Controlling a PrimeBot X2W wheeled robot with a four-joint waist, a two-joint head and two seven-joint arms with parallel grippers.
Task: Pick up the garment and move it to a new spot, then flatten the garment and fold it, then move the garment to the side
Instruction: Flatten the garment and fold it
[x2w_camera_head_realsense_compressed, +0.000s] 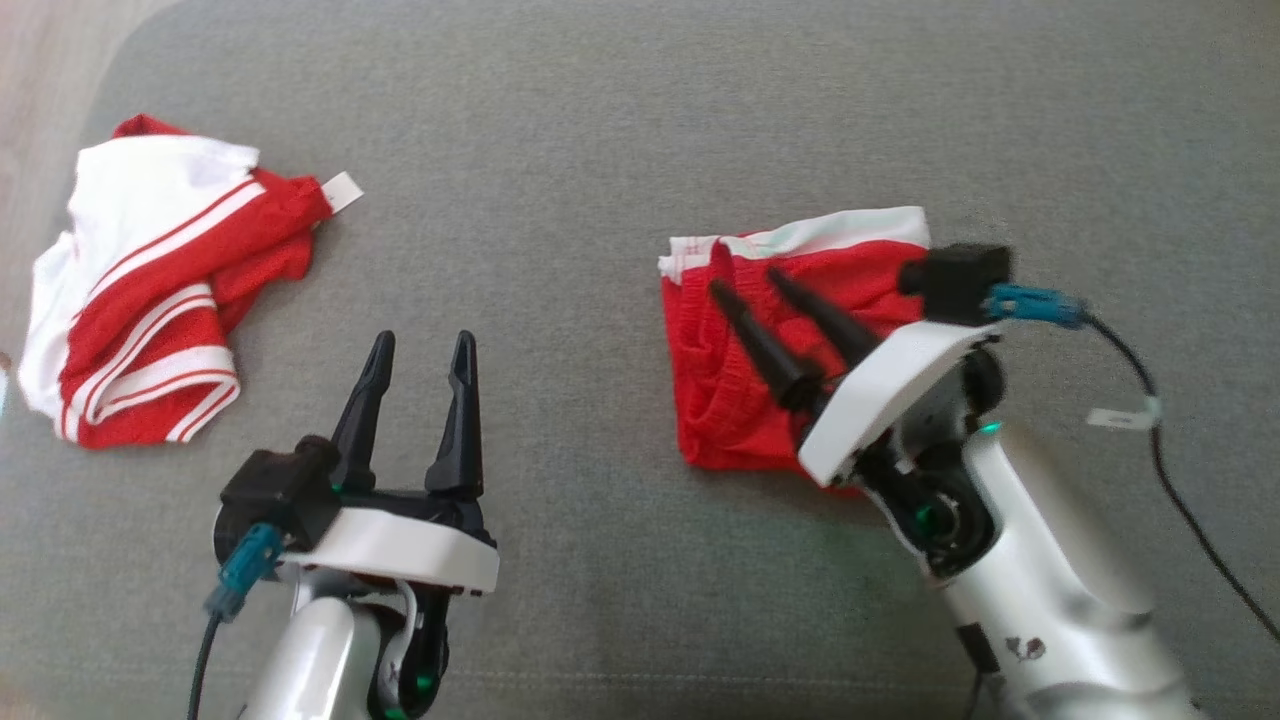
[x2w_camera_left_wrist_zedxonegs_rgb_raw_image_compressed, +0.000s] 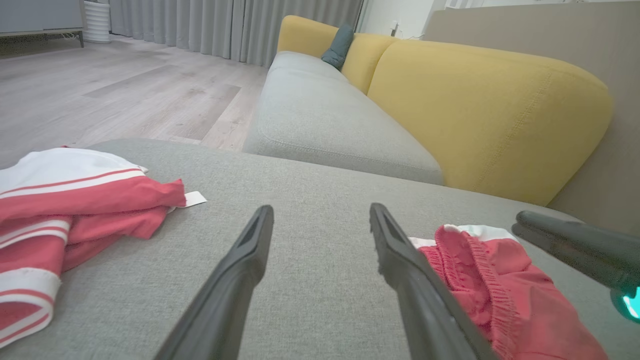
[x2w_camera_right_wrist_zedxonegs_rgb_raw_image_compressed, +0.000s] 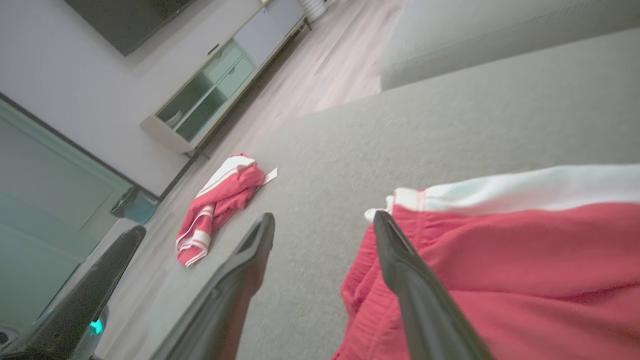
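Red cloth with a white band, the garment (x2w_camera_head_realsense_compressed: 715, 420) lies folded into a compact packet on the right half of the grey cushion (x2w_camera_head_realsense_compressed: 560, 200). Its elastic waistband faces the middle of the cushion and the white band runs along the far edge.

The right gripper (x2w_camera_head_realsense_compressed: 745, 280) slants across it from the near right, fingers spread wide with nothing between them. In the right wrist view one finger hangs over the red cloth and the other over bare cushion just past the packet's edge. Whether the tips touch the fabric I cannot tell. That pose suits a hand finished with a fold, or one about to straddle the edge for a new grip. The tidy shape suggests folding is mostly done, leaving the move to the side.

The left gripper (x2w_camera_head_realsense_compressed: 425, 337) hovers low over bare cushion near the front, between the two cloths. Its fingers are likewise parted and empty, pointing away from the robot. It looks parked clear of the right arm, yet within reach of the waistband edge.

Well apart, at the cushion's far left, a striped bundle (x2w_camera_head_realsense_compressed: 150, 290) of red and white lies loosely heaped with a tag sticking out. It is probably a separate piece, out of the way.
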